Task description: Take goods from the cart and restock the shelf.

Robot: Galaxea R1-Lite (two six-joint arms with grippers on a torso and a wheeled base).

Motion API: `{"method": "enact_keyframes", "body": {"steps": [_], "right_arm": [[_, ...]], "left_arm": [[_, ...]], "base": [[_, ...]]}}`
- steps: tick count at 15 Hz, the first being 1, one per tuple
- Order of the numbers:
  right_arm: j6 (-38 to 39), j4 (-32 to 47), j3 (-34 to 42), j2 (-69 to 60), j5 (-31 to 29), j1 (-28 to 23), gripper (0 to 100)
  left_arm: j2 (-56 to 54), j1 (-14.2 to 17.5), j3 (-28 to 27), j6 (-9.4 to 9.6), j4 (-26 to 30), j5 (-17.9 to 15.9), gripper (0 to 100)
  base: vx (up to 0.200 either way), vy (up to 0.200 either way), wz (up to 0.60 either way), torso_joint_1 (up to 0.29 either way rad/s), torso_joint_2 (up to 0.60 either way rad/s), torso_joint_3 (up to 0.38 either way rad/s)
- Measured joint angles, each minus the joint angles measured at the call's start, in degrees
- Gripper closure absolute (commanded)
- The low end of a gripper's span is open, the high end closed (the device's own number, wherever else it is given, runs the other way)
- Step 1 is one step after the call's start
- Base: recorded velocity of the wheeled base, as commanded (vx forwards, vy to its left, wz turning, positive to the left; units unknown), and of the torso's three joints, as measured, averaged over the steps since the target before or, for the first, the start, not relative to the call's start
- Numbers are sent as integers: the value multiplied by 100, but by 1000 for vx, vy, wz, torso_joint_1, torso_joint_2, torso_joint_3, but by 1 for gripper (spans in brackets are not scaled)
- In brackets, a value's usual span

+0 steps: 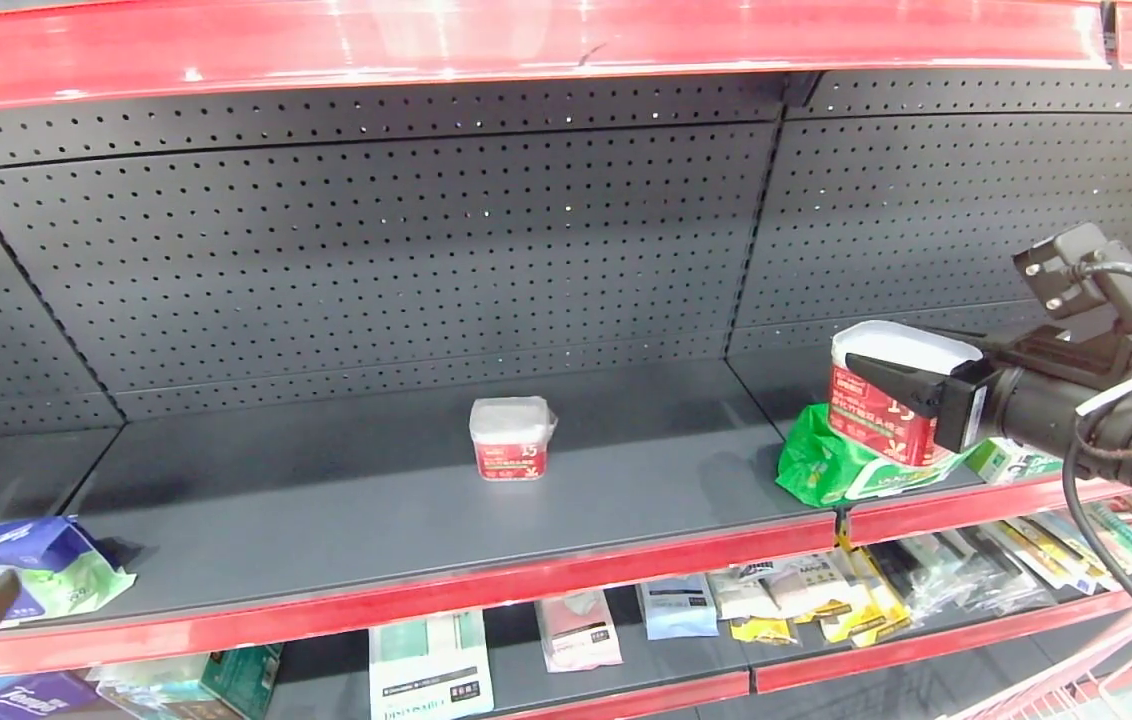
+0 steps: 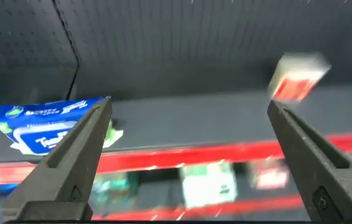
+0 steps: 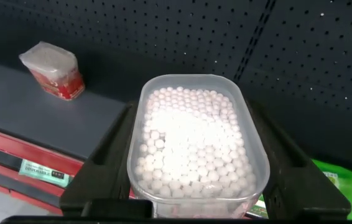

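Right gripper: jaws closed against both long sides of a red-labelled tub, which sits between the fingers with its clear lid facing the wrist camera. The tub is held over the right end of the shelf, directly above a green pack; contact cannot be determined. A second tub stands mid-shelf, well apart. Left gripper: jaws wide apart, empty, near a blue pack.
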Motion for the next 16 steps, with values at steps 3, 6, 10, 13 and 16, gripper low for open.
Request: {"method": "enact_keyframes", "body": {"steps": [3,6,10,13,16], "right_arm": [[61,2,-24,24,-9,13,100],[52,2,44,52,-24,5,100],[16,5,-50,223,-66,10,100],[16,5,-30,251,-73,0,100],[22,5,2,239,-77,-20,100]], "left_arm": [[1362,0,-311,608,-101,-828,0],[2667,2,-783,1325,-266,-1654,0],[4464,-112,-1827,2647,-419,-2336,0],[5435,-518,-2437,3110,-435,-2543,0],[6075,-925,-2888,3173,-433,-2679,0]], "base": [[0,0,0,0,0,0],[0,0,0,0,0,0],[0,0,0,0,0,0],[0,0,0,0,0,0],[0,0,0,0,0,0]]}}
